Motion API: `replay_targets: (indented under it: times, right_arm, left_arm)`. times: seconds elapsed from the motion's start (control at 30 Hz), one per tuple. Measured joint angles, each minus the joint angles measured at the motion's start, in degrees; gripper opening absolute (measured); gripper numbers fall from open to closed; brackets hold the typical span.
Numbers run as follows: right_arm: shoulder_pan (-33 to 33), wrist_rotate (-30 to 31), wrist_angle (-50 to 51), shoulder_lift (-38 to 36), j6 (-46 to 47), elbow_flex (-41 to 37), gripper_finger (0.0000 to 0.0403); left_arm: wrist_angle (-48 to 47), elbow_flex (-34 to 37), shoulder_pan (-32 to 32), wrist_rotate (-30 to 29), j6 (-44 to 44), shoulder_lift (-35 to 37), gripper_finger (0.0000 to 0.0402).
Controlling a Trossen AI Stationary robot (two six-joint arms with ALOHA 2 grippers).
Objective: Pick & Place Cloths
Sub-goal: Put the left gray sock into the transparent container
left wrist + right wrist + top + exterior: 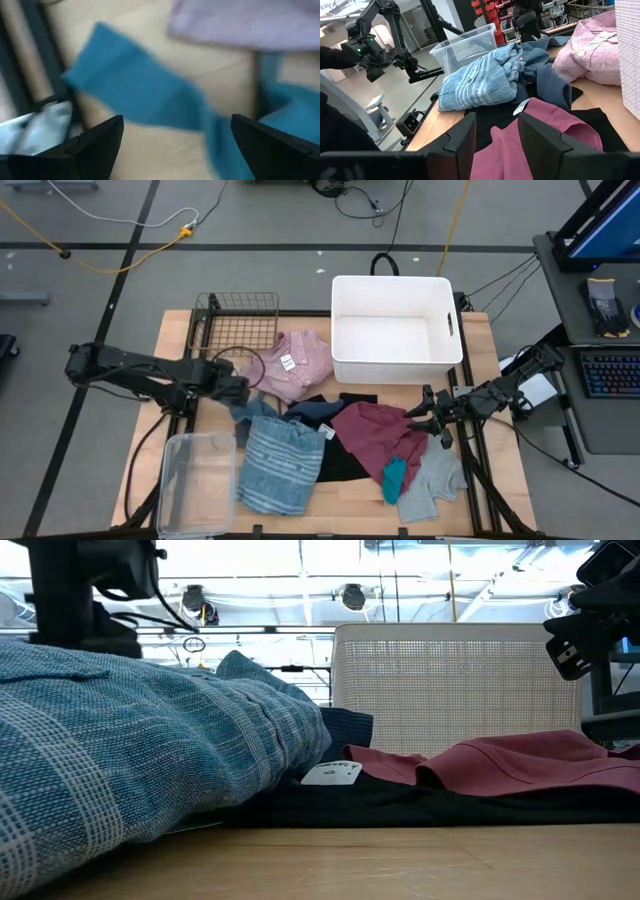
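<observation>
Your left gripper (pixel 238 390) is spread wide, holding nothing, low over the table (pixel 170 360) at the left edge of the cloth pile, just above a blue cloth (pixel 145 90) and beside the pink shirt (pixel 300 363). Right gripper (pixel 425 415) hangs at the pile's right edge over the maroon cloth (pixel 375 435), fingers narrowly apart, empty. Blue striped cloth (pixel 280 465), black piece (pixel 340 465), teal piece (pixel 394 477) and grey one (pixel 430 485) all lie on the table; white bin (pixel 395 330) sits behind them, clear tub (pixel 195 480) front left
</observation>
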State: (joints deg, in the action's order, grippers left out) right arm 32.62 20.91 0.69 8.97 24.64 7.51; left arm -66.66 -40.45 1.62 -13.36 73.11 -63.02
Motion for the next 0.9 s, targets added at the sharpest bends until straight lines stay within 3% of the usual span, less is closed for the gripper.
replay_targets:
  times: [0.7, 0.9]
  right_arm:
    - [0.0, 0.0, 0.0, 0.0, 0.2, 0.0, 0.0139]
    - [0.0, 0.0, 0.0, 0.0, 0.2, 0.0, 0.0139]
  left_arm:
    - [10.5, 8.4, -5.9, 1.0, -9.2, 0.0, 0.0373]
    - [14.7, 11.8, -6.6, 1.5, -10.0, 0.0, 0.0333]
